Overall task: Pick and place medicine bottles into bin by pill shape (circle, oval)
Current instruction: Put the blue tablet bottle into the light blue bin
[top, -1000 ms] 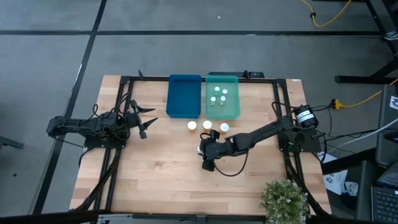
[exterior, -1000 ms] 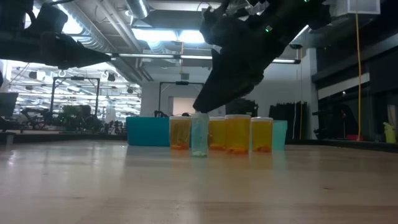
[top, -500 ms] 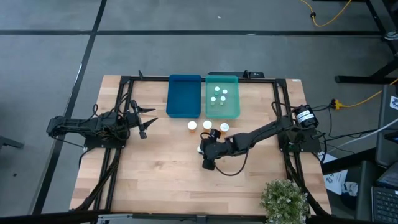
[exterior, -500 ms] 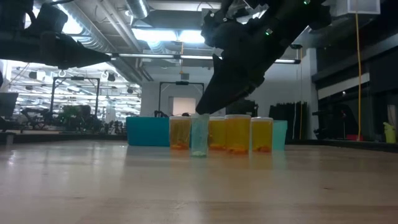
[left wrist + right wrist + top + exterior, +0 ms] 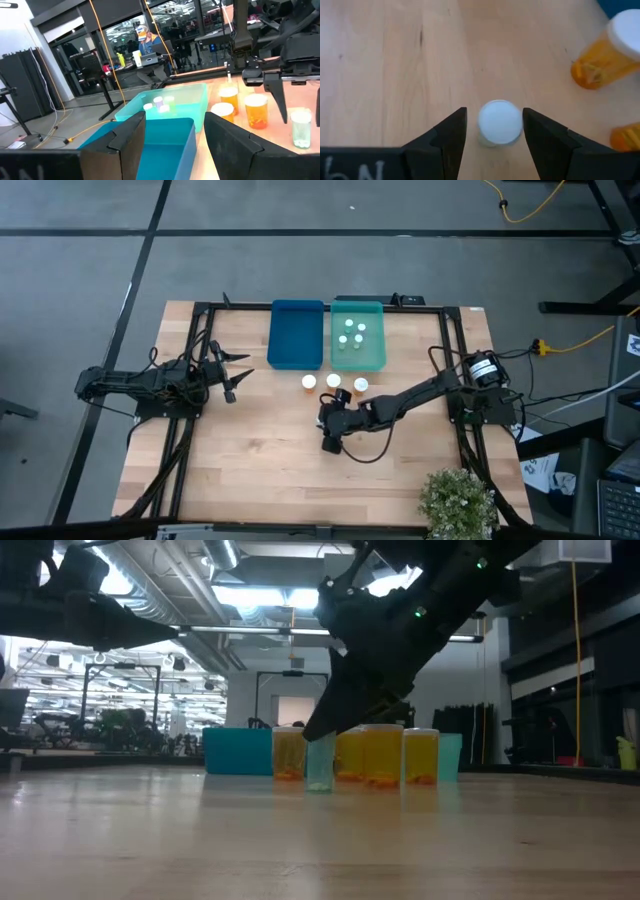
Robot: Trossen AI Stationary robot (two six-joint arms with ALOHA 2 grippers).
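Observation:
A small pale bottle with a white cap [image 5: 500,122] stands upright on the wooden table [image 5: 250,460], in front of the orange-amber bottles; it also shows in the low view [image 5: 320,762]. My right gripper [image 5: 495,117] is open and points down over it [image 5: 326,423], one finger close on either side of the cap. Four orange-amber bottles [image 5: 382,753] stand upright in a group just behind [image 5: 333,381]. Several pale bottles [image 5: 350,332] stand in the teal bin [image 5: 375,360]. My left gripper [image 5: 235,375] is open and empty at the table's left.
An empty blue bin [image 5: 296,333] stands to the left of the teal bin at the table's far edge. A potted plant [image 5: 458,502] stands at the near right corner. Bare wood lies in front of the bottles.
My right gripper has shifted a little toward the table's left and come lower around the pale bottle. The bottle has stayed where it was.

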